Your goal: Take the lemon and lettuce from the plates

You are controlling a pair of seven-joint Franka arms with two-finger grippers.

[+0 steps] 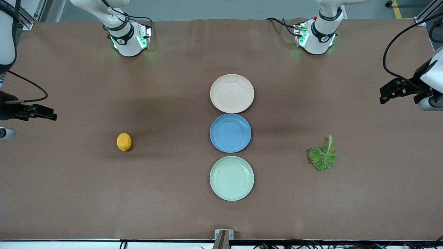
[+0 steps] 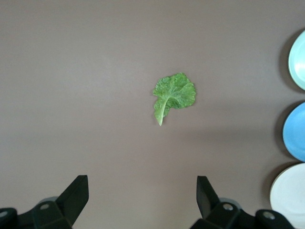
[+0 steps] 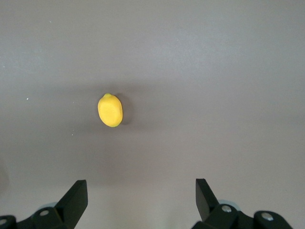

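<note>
Surface: we see a brown table [image 1: 173, 86] with three plates in one row at its middle — beige plate [image 1: 232, 93], blue plate [image 1: 230, 133], mint plate [image 1: 231, 178]. All three are bare.
Lemon [image 1: 124, 141]: on the bare cloth toward the right arm's end, well apart from the plates. We judge it firm, smooth and ready to roll; grip across its short middle.
Lettuce [image 1: 324, 155]: flat on the cloth toward the left arm's end. Probably light and limp — pinch near the pale stem.
Right gripper [image 3: 138, 200]: over its table end, jaws wide apart, empty.
Left gripper [image 2: 143, 200]: over its table end, jaws wide apart, empty.
</note>
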